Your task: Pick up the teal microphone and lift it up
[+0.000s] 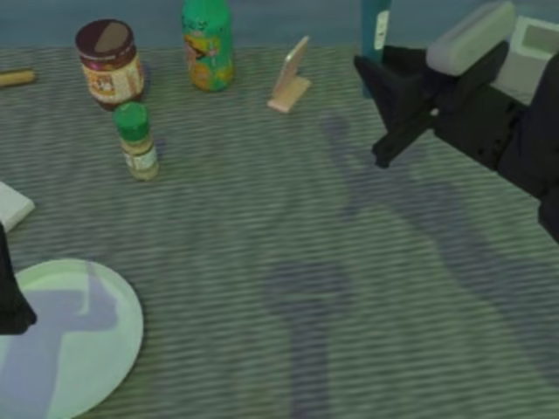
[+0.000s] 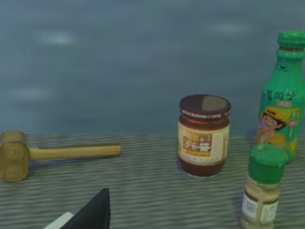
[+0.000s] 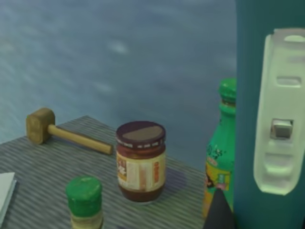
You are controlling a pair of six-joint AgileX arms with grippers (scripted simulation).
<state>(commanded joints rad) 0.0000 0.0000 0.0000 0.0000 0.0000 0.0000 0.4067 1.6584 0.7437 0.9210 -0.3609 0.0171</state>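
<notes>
Teal microphone (image 1: 376, 30) sits at the upper right of the top view, only a slim dark teal length with its white switch patch showing above our right gripper (image 1: 384, 113). In the right wrist view the microphone (image 3: 252, 95) fills the right side of the frame, upright, very close to the lens, its white patch and small grey switch facing us. Our right gripper's dark fingers (image 1: 402, 131) reach up and to the left just below the handle, and the handle appears to run between them, so we read them as closed narrowly around the microphone with the handle standing above them; the contact itself is hidden behind the gripper body. A shadow of the arm falls on the cloth well below, near the middle of the frame. Our left gripper (image 1: 13, 305) is parked at the left edge of the top view, over the pale green plate (image 1: 96, 297), and we cannot tell how its fingers stand. Across the upper left stand a brown jar (image 1: 109, 63), a green bottle (image 1: 208, 44) with a yellow label, and a green-capped spice jar (image 1: 137, 140) in front of them. A small wooden stand (image 1: 291, 78) leans between bottle and gripper, and a wooden mallet (image 2: 28, 152) lies far left.
</notes>
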